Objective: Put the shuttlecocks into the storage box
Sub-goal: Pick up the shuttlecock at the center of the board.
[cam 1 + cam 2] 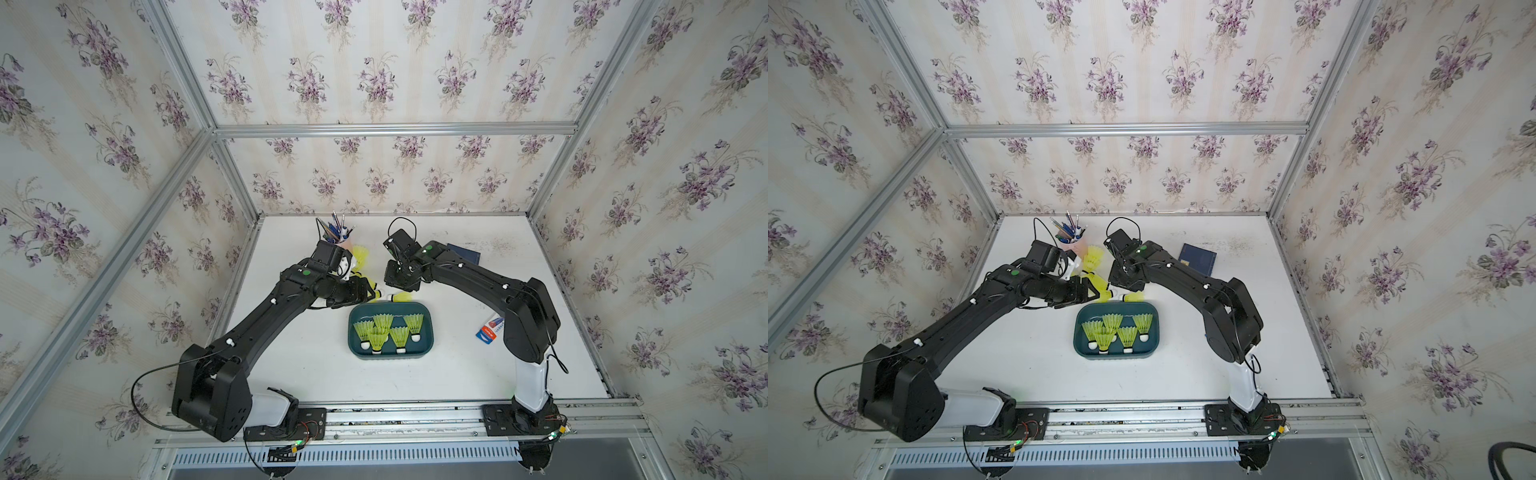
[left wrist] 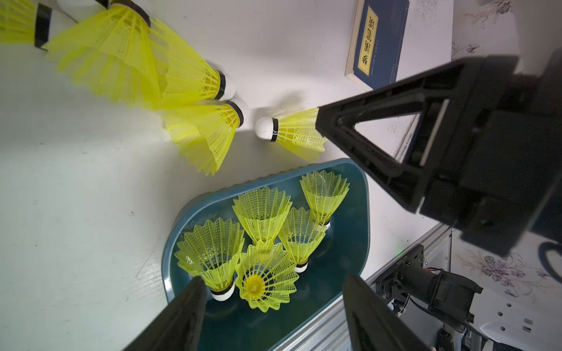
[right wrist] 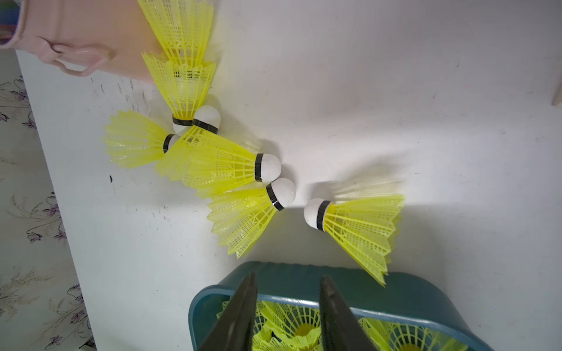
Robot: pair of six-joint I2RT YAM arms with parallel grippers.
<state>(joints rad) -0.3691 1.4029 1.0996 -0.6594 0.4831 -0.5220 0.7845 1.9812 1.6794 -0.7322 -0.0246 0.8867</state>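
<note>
Between the narrowly parted jaws of the right gripper [image 3: 288, 276], nothing held. Widen first, then drop onto the lone shuttlecock [image 3: 359, 228] lying just beside the storage box [image 3: 425, 291]. Pinch near the black band, not the likely springy skirt. Hold the left gripper [image 2: 273, 279], wide open and empty, clear of the pile [image 3: 219, 164].

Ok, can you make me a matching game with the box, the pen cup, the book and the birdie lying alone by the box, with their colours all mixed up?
Things:
1. storage box
2. pen cup
3. book
4. lone shuttlecock lying on the table beside the box

Colours:
A. pink
B. neon yellow with a white tip
C. dark teal
D. navy blue

Pairs: 1-C, 2-A, 3-D, 4-B.
</note>
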